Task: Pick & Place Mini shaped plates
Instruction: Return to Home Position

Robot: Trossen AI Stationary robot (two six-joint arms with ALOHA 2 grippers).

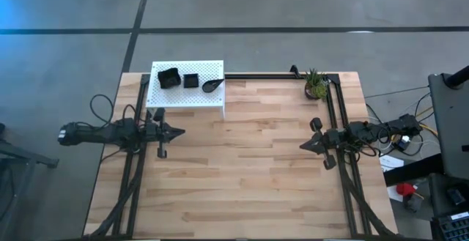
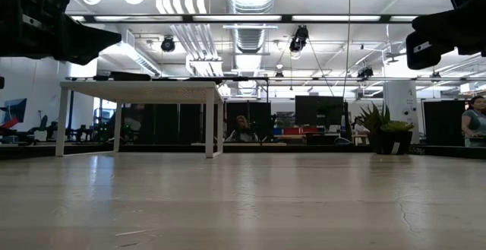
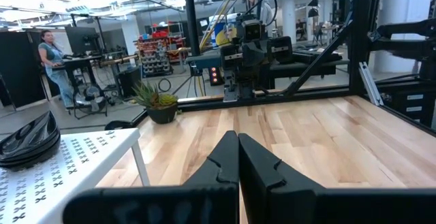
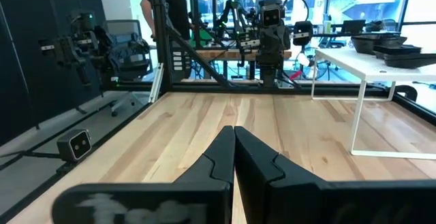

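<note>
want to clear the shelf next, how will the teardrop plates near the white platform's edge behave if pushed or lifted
Probably stiff and slippery: the teardrop plates look hard and glossy, so stacked ones may slide apart. They sit close to the edge of the white platform, so a push could tip them off. They look small, so they are likely light.

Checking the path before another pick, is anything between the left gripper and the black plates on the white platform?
Nothing visible does. The left gripper, shut, hangs just off the front edge of the white platform, and the plates sit uncovered on top. The potted plant and the right gripper are far across the table.
</note>
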